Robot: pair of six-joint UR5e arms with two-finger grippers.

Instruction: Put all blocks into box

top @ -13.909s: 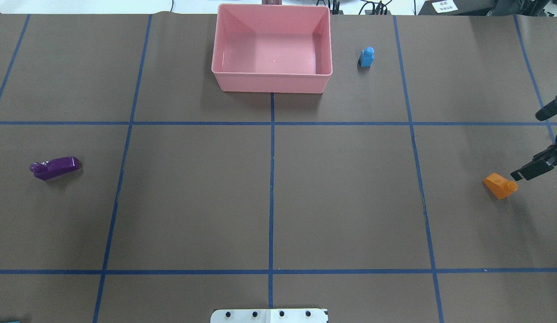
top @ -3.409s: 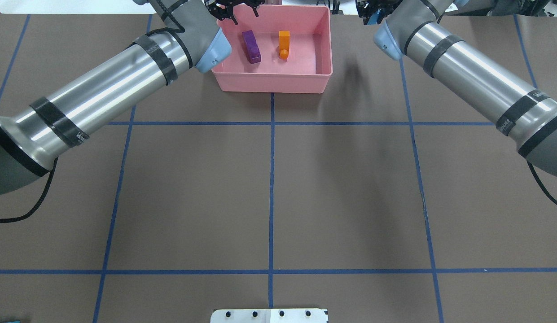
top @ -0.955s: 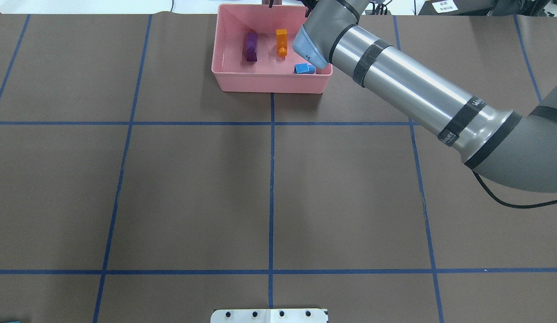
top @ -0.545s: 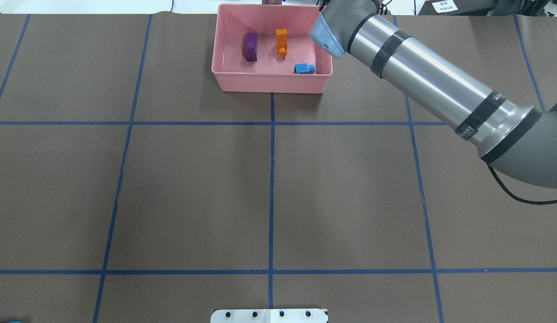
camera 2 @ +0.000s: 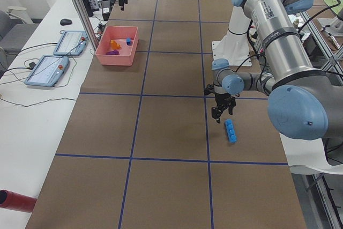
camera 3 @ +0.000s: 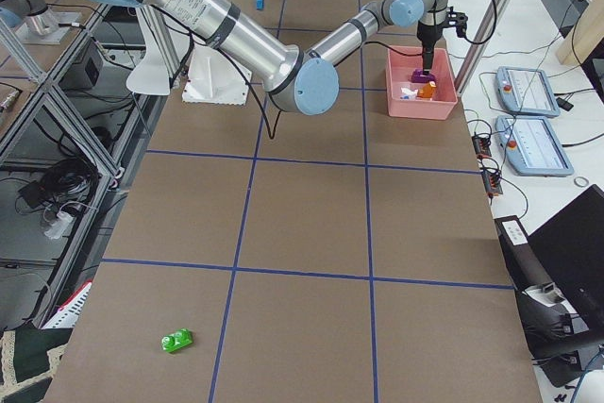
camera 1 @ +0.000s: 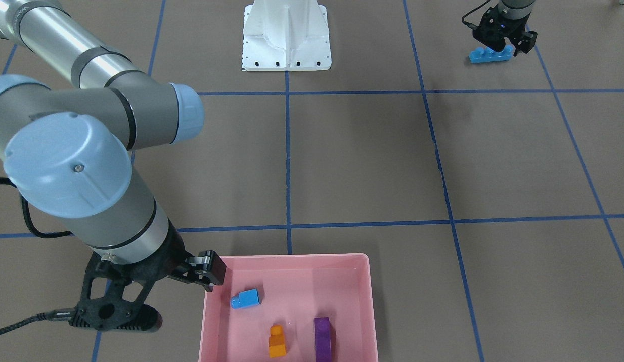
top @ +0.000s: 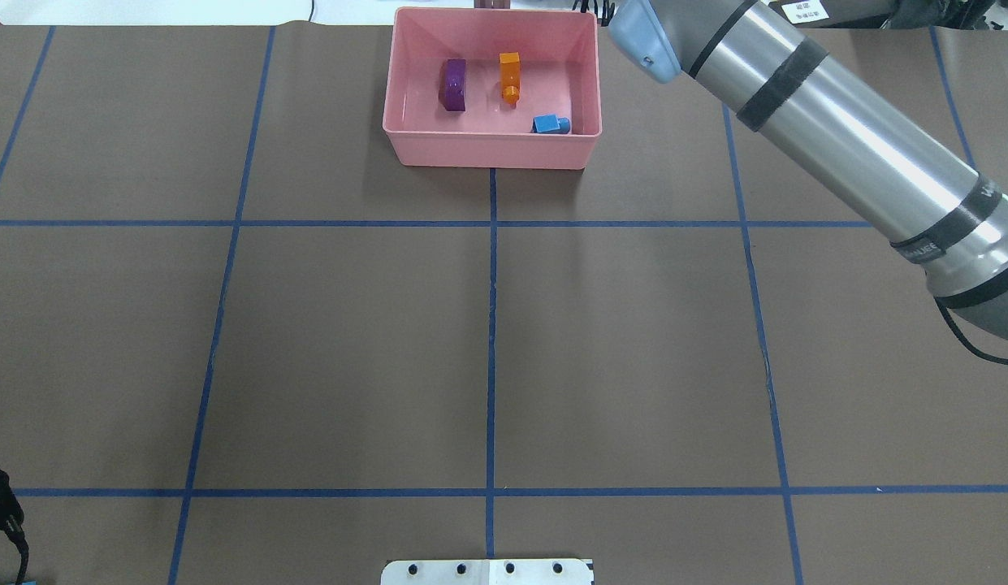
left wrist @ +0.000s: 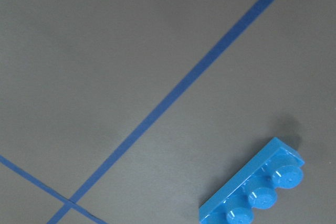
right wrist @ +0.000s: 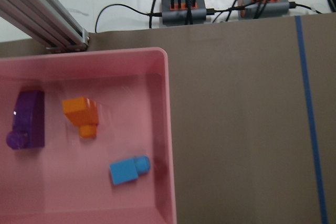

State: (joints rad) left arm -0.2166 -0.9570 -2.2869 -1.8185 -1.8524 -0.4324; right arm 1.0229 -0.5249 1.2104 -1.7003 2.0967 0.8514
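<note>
The pink box (top: 491,151) stands at the table's far middle and also shows in the front view (camera 1: 291,258). In it lie the purple block (top: 453,84), the orange block (top: 510,75) and the small blue block (top: 550,124). My right gripper (camera 1: 181,300) is open and empty, just outside the box's right wall. My left gripper (camera 1: 503,42) is open, just above the long blue block (camera 1: 489,55), which lies on the table near the robot. That block shows at the lower right of the left wrist view (left wrist: 254,192). The green block (camera 3: 176,339) lies far out on my right side.
The white robot base (camera 1: 286,35) stands at the near middle edge. Cable hubs (right wrist: 186,11) and an aluminium post (right wrist: 42,19) sit just beyond the box. Tablets (camera 2: 47,69) lie on the white bench there. Blue tape lines grid the brown table.
My right arm has swung right, off the box, leaving the small blue block inside. A dark part of my left arm has come in at the lower left edge.
</note>
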